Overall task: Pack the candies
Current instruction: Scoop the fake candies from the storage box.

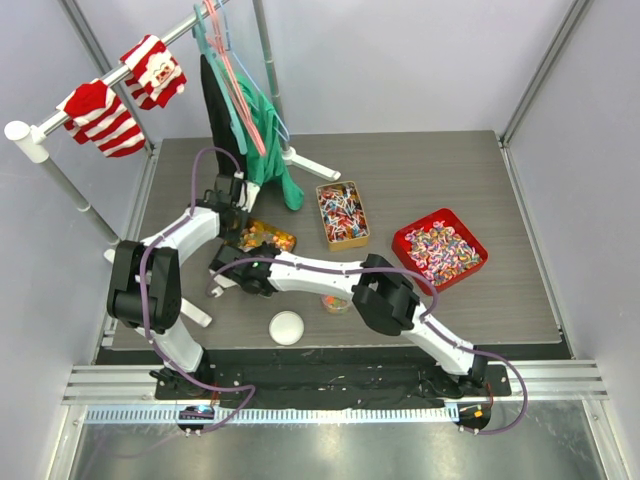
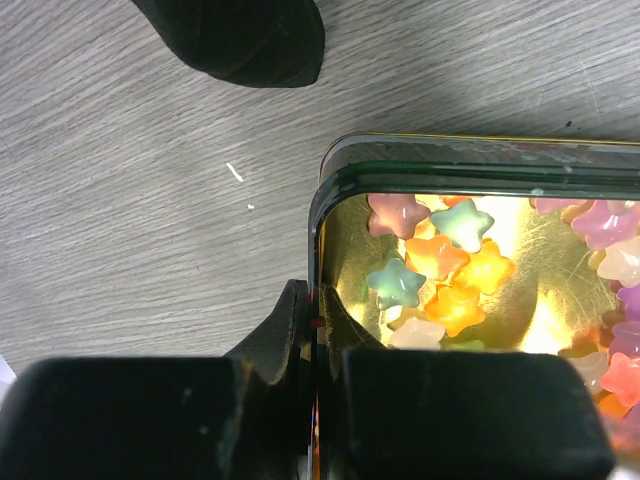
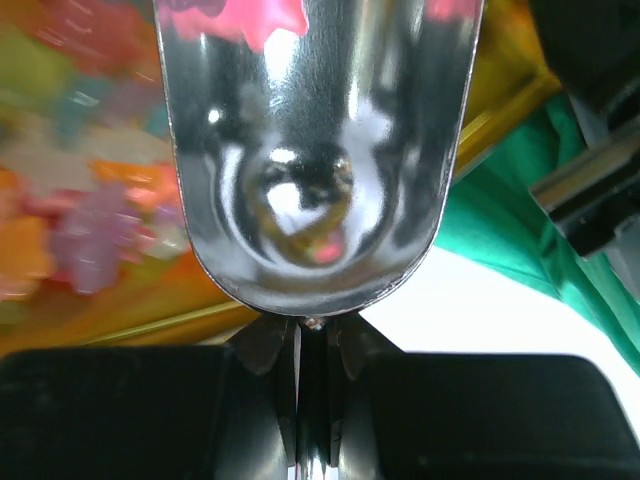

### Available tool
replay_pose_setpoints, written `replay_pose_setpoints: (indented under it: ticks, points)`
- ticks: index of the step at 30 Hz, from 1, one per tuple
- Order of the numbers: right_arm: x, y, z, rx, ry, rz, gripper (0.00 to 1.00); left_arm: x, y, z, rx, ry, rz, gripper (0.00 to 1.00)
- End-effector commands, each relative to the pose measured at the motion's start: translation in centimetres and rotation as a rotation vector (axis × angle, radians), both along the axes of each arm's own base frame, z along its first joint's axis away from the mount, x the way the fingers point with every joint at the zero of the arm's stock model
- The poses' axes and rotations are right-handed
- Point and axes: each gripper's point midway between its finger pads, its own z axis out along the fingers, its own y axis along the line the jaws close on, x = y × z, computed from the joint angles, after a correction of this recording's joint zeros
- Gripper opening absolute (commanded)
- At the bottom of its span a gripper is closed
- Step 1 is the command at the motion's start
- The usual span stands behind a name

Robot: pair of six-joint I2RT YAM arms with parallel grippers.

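The candies (image 2: pixel 440 262) are glossy star-shaped gummies, orange, green, pink and white, lying in a gold tin (image 2: pixel 330 185). In the left wrist view my left gripper (image 2: pixel 315 305) is shut on that tin's left wall, one finger outside and one inside. From above, the tin (image 1: pixel 270 238) sits left of centre, with the left gripper (image 1: pixel 243 222) at its left end. My right gripper (image 3: pixel 310 335) is shut on the handle of a silver scoop (image 3: pixel 310 150), which hangs over blurred candies (image 3: pixel 90 230). Pink pieces (image 3: pixel 250 15) show at the scoop's far end.
A second gold tin (image 1: pixel 342 213) and a red tray (image 1: pixel 438 248) hold wrapped sweets. A white lid (image 1: pixel 286 327) and a small jar (image 1: pixel 336 303) lie near the front edge. A clothes rack with a green garment (image 1: pixel 272 150) and striped socks (image 1: pixel 100 115) stands behind.
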Motion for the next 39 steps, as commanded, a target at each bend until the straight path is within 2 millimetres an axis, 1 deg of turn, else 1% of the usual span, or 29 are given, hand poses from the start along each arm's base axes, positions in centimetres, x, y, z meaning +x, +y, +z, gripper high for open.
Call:
replay_pose_setpoints:
  ticks: [1,2,4,5,7,9,12,14,15,16,17,18,19,20,21,23,24,26,27,29,30,32,35,39]
  points:
    - [-4.0,0.0,-5.3,-0.072,0.212,0.069,0.01,2.7,-0.4,4.2,-0.039,-0.163,0.018,0.0]
    - [-4.4,-0.2,-5.6,-0.069,0.238,0.064,0.01,2.7,-0.5,4.3,-0.042,-0.164,0.017,0.0]
    - [-5.6,0.3,-5.9,-0.033,0.309,0.076,0.01,2.7,-0.5,4.3,-0.044,-0.164,0.018,0.0]
    - [-6.1,0.2,-6.1,-0.017,0.343,0.061,0.01,2.7,-0.5,4.3,-0.043,-0.164,0.016,0.0]
    - [-6.8,0.8,-5.8,0.037,0.396,0.058,0.01,2.7,-0.4,4.3,-0.045,-0.164,0.019,0.0]
    - [-7.4,1.1,-5.7,0.1,0.467,0.019,0.01,2.7,-0.4,4.3,-0.044,-0.164,0.02,0.0]
    - [-7.3,1.6,-4.8,0.199,0.511,-0.042,0.01,2.7,-0.4,4.1,-0.047,-0.162,0.021,0.0]
    - [-6.9,2.2,-3.9,0.274,0.536,-0.071,0.01,2.8,-0.4,4.2,-0.047,-0.163,0.019,0.0]
    - [-6.0,2.0,-3.5,0.327,0.549,-0.124,0.01,2.8,-0.4,4.1,-0.048,-0.16,0.02,0.0]
    - [-5.7,2.4,-2.5,0.38,0.561,-0.135,0.01,2.7,-0.5,4.1,-0.047,-0.159,0.019,0.0]
    - [-5.1,2.5,-2.0,0.422,0.568,-0.155,0.01,2.7,-0.4,4.1,-0.046,-0.159,0.021,0.0]
    - [-3.9,2.0,-1.5,0.457,0.569,-0.189,0.01,2.7,-0.3,4.0,-0.047,-0.156,0.022,0.0]
    - [-3.6,1.9,-1.2,0.495,0.585,-0.218,0.01,2.7,-0.3,4.1,-0.046,-0.159,0.022,0.0]
    - [-3.0,1.9,-0.2,0.535,0.577,-0.223,0.01,2.7,-0.3,4.0,-0.046,-0.154,0.022,0.0]
    - [-1.9,1.1,-0.2,0.548,0.571,-0.25,0.01,2.7,-0.4,3.9,-0.048,-0.154,0.019,0.0]
    - [-1.0,0.7,0.8,0.594,0.564,-0.269,0.01,2.7,-0.4,3.8,-0.047,-0.151,0.021,0.0]
    - [-0.3,0.0,0.8,0.602,0.563,-0.287,0.01,2.7,-0.4,3.7,-0.046,-0.149,0.021,0.0]
    - [0.4,-0.4,1.6,0.632,0.557,-0.294,0.01,2.8,-0.4,3.6,-0.046,-0.146,0.019,0.0]
    - [0.8,-0.9,1.5,0.636,0.552,-0.306,0.01,2.7,-0.4,3.5,-0.045,-0.142,0.019,0.0]
    - [1.8,-1.1,2.6,0.672,0.507,-0.296,0.01,2.7,-0.4,3.4,-0.047,-0.141,0.019,0.0]
    - [1.9,-1.5,2.3,0.662,0.498,-0.296,0.01,2.7,-0.4,3.5,-0.048,-0.143,0.019,0.0]
    - [2.4,-1.6,2.5,0.652,0.468,-0.273,0.01,2.7,-0.5,3.3,-0.047,-0.137,0.015,0.0]
    - [2.6,-1.6,3.0,0.646,0.461,-0.251,0.01,2.7,-0.5,3.2,-0.045,-0.135,0.016,0.0]
    - [1.7,-1.1,4.2,0.679,0.507,-0.206,0.01,2.7,-0.4,3.3,-0.041,-0.136,0.018,0.0]
